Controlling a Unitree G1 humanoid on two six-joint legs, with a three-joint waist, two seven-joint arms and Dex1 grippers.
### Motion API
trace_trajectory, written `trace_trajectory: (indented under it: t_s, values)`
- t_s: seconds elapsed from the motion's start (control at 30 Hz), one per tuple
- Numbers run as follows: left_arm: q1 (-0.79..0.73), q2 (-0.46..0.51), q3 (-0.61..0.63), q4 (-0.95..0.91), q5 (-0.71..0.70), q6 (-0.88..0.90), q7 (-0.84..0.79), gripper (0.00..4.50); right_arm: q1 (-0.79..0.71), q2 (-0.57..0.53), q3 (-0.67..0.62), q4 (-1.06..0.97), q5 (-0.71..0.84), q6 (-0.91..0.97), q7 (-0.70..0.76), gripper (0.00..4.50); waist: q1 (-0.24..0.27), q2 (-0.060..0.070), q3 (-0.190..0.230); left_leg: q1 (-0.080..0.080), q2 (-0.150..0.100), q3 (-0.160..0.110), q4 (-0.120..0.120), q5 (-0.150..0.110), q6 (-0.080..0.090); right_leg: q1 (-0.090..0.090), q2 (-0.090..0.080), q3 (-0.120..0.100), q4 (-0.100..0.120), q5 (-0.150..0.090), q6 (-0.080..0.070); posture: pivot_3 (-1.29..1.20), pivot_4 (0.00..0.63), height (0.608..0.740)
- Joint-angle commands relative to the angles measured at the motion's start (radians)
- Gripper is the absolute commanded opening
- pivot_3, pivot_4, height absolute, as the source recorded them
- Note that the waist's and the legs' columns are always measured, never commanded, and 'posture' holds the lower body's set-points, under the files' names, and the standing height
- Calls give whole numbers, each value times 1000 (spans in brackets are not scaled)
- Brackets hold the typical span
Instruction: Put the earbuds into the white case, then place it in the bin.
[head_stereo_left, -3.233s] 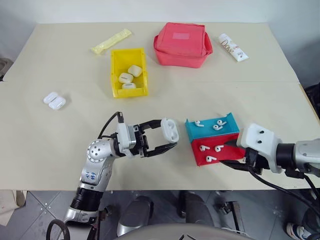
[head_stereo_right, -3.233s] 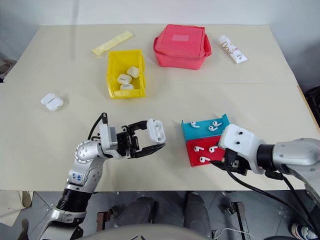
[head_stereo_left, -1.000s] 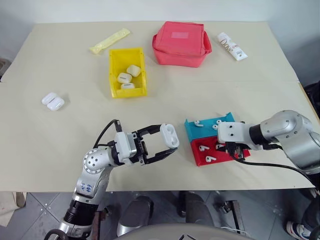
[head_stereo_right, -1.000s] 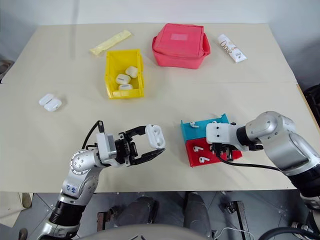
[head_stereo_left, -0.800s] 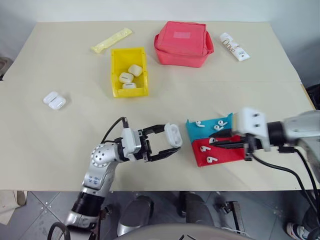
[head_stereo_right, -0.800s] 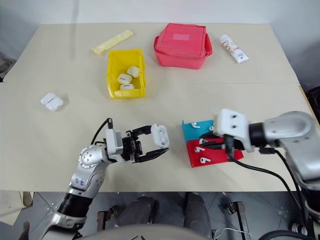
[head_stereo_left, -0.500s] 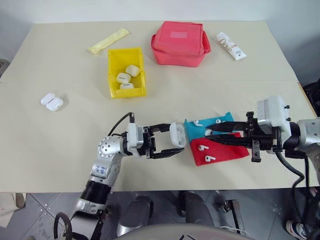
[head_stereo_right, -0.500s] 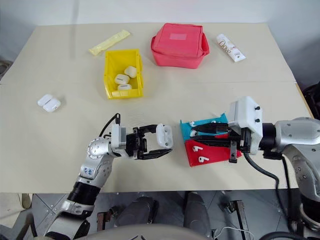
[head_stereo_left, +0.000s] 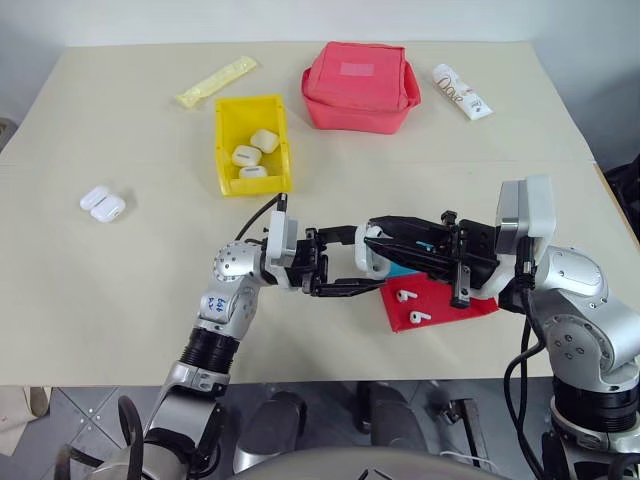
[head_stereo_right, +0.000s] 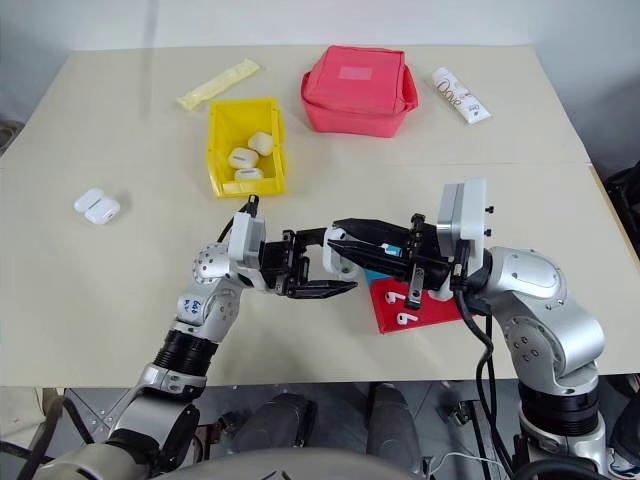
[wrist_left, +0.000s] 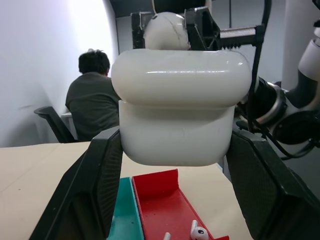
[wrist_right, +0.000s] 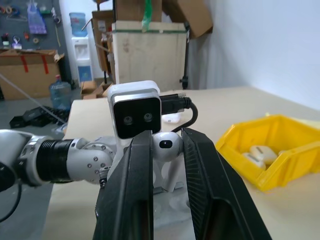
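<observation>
White case held up between both arms, an earbud pinched right at it.

Both arms reach inward and nearly level above the table, the left gripper pointing toward the robot's right and clamped on the white case, its lid hinged open. The right gripper points the opposite way, its black fingers pinching one earbud against the case's open top. Below them, two more earbuds lie in the red tray, with the blue tray just beside it. Well apart, farther up the table, the yellow bin holds three closed white cases.
</observation>
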Motion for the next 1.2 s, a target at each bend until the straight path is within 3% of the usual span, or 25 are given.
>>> trace_trajectory:
  t_s: [0.03, 0.6, 1.2]
  values:
    - [-25, -14, 14, -60, -37, 10, -3, 2764, 23, 8, 23, 4, -21, -49, 2, 477, 0, 0, 0, 0, 0, 0, 0, 0, 0, 0, 0, 0, 0, 0, 0, 0, 150, 740]
    - [-34, -29, 33, -72, -35, 1, -26, 2764, 63, 39, 90, 127, -64, -185, 5, 477, -6, 1, 0, 0, 0, 0, 0, 0, 0, 0, 0, 0, 0, 0, 0, 0, 150, 740]
    - [-85, -39, 86, 62, 3, -102, -9, 2764, 65, -111, 99, 89, -70, -115, 14, 477, -6, 0, 0, 0, 0, 0, 0, 0, 0, 0, 0, 0, -1, 0, 0, 0, 150, 740]
